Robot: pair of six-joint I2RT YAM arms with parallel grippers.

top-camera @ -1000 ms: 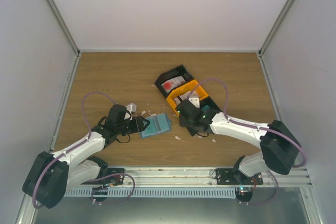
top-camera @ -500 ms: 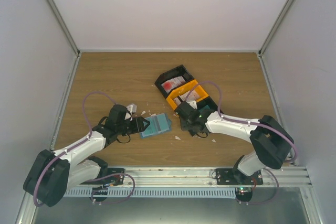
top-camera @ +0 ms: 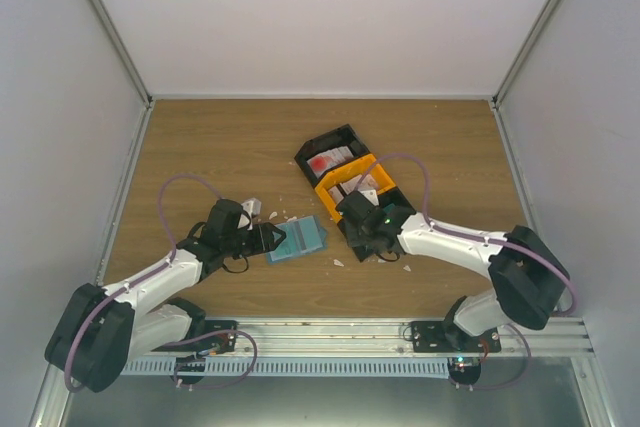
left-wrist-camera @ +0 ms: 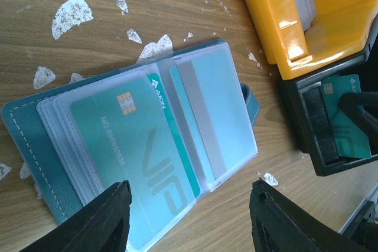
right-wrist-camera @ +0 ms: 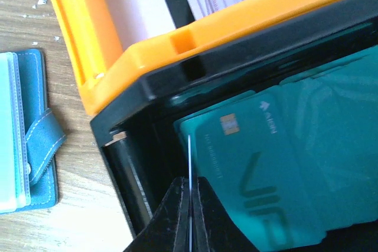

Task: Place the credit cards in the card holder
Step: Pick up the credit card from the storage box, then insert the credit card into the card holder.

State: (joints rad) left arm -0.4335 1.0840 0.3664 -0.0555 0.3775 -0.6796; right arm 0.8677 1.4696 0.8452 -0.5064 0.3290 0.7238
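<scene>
A: When you look down from the top, where is the card holder (top-camera: 298, 239)?

B: It lies open and flat on the table (top-camera: 220, 147), between the two arms. Its long side runs left to right, and the right end sits a bit farther back.

A: What is inside it?

B: A green card (left-wrist-camera: 139, 163) is tucked in a clear pocket. Seen from the left wrist, the card's long side runs away from the camera. Its gold chip is at the far end.

A: What is the left gripper (left-wrist-camera: 191, 184) doing?

B: Its jaws are partly open, one on each side of the holder's near end. They hold nothing. I cannot tell if they touch it.

A: And the right gripper (right-wrist-camera: 190, 182)?

B: It is over the black tray (right-wrist-camera: 142, 157), just beside the orange tray (right-wrist-camera: 236, 22). Its jaws are pressed together on a thin card (right-wrist-camera: 189, 157). We see only its pale edge, and that edge points straight out from the fingers.

A: Is anything else in the black tray?

B: More green cards (right-wrist-camera: 260, 175) lie flat there, chip end nearest the orange tray. Little white scraps (left-wrist-camera: 71, 16) are scattered on the wood near the holder.
</scene>
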